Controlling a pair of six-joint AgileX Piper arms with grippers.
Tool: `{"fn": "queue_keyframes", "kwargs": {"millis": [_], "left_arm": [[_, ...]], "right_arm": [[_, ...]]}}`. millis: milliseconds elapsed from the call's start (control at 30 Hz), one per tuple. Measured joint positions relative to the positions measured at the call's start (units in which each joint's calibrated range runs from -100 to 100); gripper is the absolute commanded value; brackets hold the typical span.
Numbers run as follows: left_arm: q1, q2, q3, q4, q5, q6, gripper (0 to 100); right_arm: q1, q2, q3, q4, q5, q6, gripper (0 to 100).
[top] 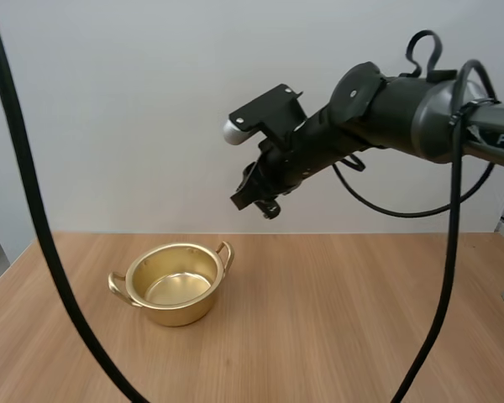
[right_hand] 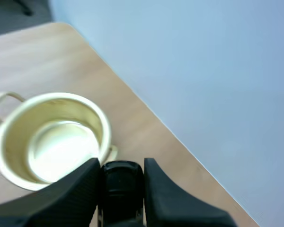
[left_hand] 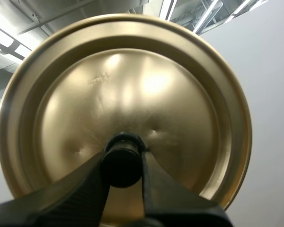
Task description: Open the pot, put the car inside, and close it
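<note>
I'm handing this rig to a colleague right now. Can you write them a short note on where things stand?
Left gripper: shut on the black knob of the round gold metal lid, which is held clear of the pot.
Right gripper: shut on a small black object, presumably the car, high above the wooden table near the pot.
Gold two-handled metal pot: on the table, open and empty.
Done: lid off, car picked up.
Left: lower the car into the pot, release it, put the lid back on.
</note>
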Motion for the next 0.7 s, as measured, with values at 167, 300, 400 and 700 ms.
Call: {"fn": "queue_keyframes", "kwargs": {"millis": [167,300,400,700], "left_arm": [[0.00,0.0,0.0,-0.7,0.0,0.0,0],[0.10,0.0,0.0,-2.3,-0.4,0.1,0],[0.48,0.0,0.0,-2.3,-0.4,1.4,0],[0.54,0.0,0.0,-2.3,-0.4,1.5,0]], "right_arm": [[4.5,4.3,-0.1,6.0,-8.3,-0.9,0],[8.5,10.9,-0.1,6.8,-15.5,-1.6,0],[9.8,15.2,-0.1,6.7,-16.7,-3.3,0],[12.2,27.2,-0.1,4.2,-23.6,-4.6,0]]}}
